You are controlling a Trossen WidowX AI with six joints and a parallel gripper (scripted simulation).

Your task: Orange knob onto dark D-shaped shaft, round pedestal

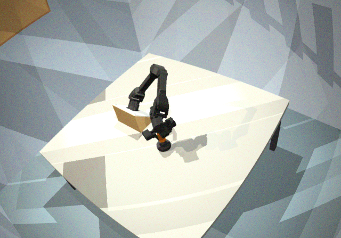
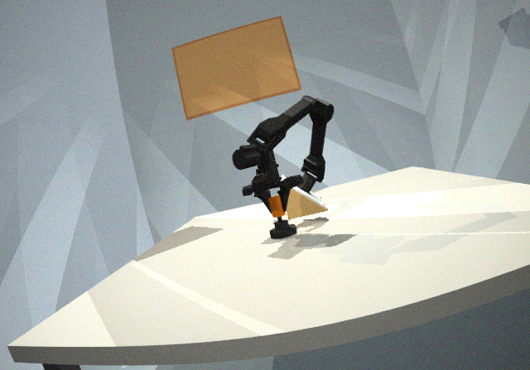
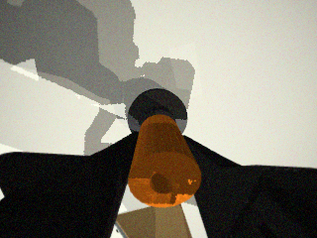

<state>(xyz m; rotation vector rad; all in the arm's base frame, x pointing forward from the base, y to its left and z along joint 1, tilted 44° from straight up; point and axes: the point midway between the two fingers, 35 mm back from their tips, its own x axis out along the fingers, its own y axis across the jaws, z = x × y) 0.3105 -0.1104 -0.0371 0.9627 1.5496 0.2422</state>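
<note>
Round pedestal taken as reference point. The pedestal [image 1: 163,146] [image 2: 282,230] [image 3: 158,100] stood on the pale surface [image 1: 176,186] [image 2: 257,289] [image 3: 258,89]. The orange knob [image 1: 161,137] [image 2: 276,206] [image 3: 165,154] was above the pedestal, its lower end clear of the pedestal's broad base.

Tool [image 1: 161,138] [image 2: 277,210] [image 3: 159,137]: closed on the knob, one finger on either side. Knob lay between the fingers, below the tool's body. Exterior view: knob leaned slightly, and a short length of the dark shaft [image 2: 279,218] showed between it and the pedestal's base. Whether the shaft's tip had entered the hole could not be told; flat sides not visible.

Wrist view: knob's near end showed a dark round spot; its far end overlapped the pedestal in the picture.

Black arm [image 1: 162,87] [image 2: 317,135] arched up and over to the pedestal from a tan, white-topped block [image 1: 128,119] [image 2: 304,205] [image 3: 154,223], which sat near the pedestal. Knob not seated on the pedestal, nor released.
</note>
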